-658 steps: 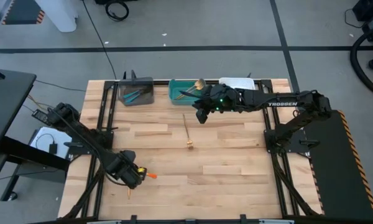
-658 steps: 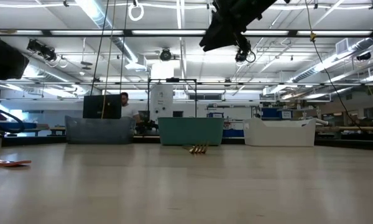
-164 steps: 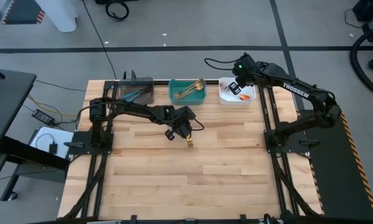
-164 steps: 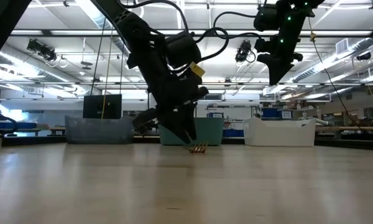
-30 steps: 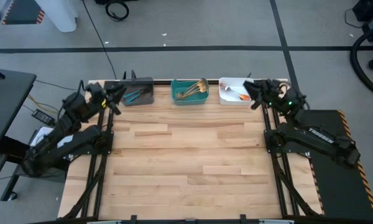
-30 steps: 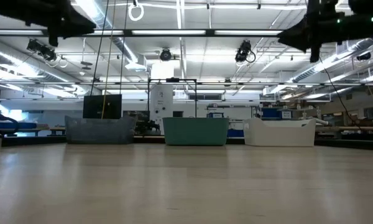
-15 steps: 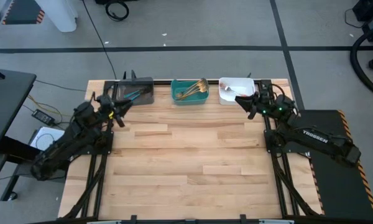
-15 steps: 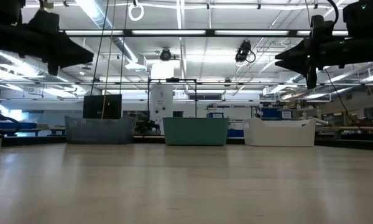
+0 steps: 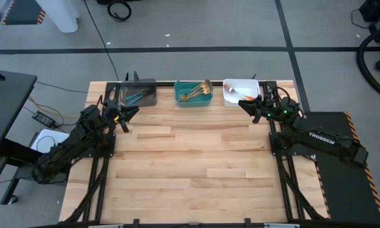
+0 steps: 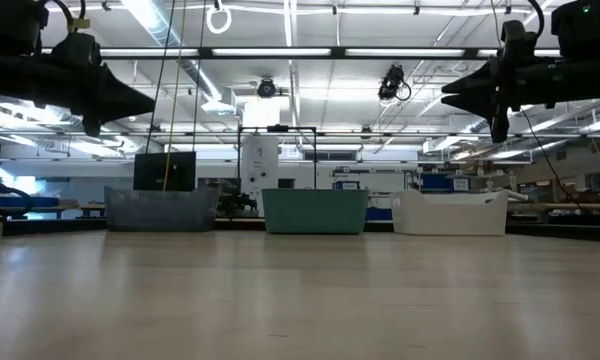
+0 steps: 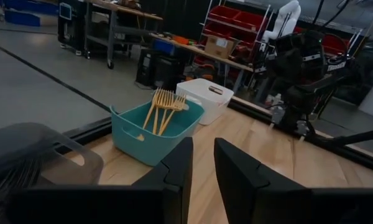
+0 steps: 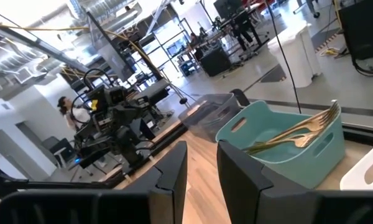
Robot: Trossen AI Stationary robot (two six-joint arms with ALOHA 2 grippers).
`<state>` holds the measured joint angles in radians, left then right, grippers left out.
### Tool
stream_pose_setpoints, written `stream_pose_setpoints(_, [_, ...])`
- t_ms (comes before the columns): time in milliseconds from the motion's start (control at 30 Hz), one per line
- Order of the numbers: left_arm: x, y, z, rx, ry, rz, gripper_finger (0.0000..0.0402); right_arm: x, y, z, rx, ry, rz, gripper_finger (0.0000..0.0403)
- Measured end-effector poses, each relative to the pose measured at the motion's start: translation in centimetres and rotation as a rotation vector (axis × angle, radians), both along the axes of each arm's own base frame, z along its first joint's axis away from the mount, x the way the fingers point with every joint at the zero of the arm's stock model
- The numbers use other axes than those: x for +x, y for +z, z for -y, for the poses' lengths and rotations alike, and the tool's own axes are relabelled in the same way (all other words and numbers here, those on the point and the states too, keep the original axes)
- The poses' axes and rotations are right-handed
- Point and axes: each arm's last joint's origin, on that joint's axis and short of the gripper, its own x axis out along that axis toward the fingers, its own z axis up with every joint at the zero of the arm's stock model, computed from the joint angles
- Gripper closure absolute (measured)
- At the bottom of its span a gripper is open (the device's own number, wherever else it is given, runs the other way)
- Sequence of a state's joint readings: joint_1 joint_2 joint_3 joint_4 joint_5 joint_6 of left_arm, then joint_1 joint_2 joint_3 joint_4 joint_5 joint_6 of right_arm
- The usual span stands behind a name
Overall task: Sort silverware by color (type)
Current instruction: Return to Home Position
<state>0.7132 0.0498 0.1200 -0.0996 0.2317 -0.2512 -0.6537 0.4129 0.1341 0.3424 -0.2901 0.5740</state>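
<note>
My left claw (image 9: 125, 114) hangs over the left edge of the table (image 9: 190, 177). Its fingers are slightly apart with nothing between them, and it points toward the bins. My right claw (image 9: 244, 104) hangs the same way over the right edge, fingers slightly apart and holding nothing. Seen from above, its tip overlaps the near corner of the white bin (image 9: 240, 82). It hides little of the inside, and an orange-handled piece lies there.

Three bins stand in a row along the far edge of the table. The grey bin (image 9: 139, 81) is the leftmost, just past my left claw, and blue-handled pieces (image 9: 137, 96) lie in it. The teal bin (image 9: 177, 98) stands in the middle with the gold forks (image 9: 196, 90) heaped inside, their heads propped on the rim toward the white bin.

Beyond the table there are red crates (image 11: 236, 15) on shelving. Far back among the workbenches a person (image 12: 65, 109) stands.
</note>
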Motion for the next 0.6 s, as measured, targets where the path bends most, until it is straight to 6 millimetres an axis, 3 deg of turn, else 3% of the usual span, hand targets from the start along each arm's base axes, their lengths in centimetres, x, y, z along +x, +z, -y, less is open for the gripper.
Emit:
stream_pose_setpoints(300, [0.01,-0.03,0.00,-0.121,0.003,0.057,0.0328,-0.01,0.00,0.01,-0.001,-0.005,0.000,0.0307])
stream_pose_setpoints(600, [0.06,-0.48,-0.06,-0.116,0.006,0.049,0.0328,-0.21,0.38,-0.46,-0.021,-0.006,0.030,0.0307])
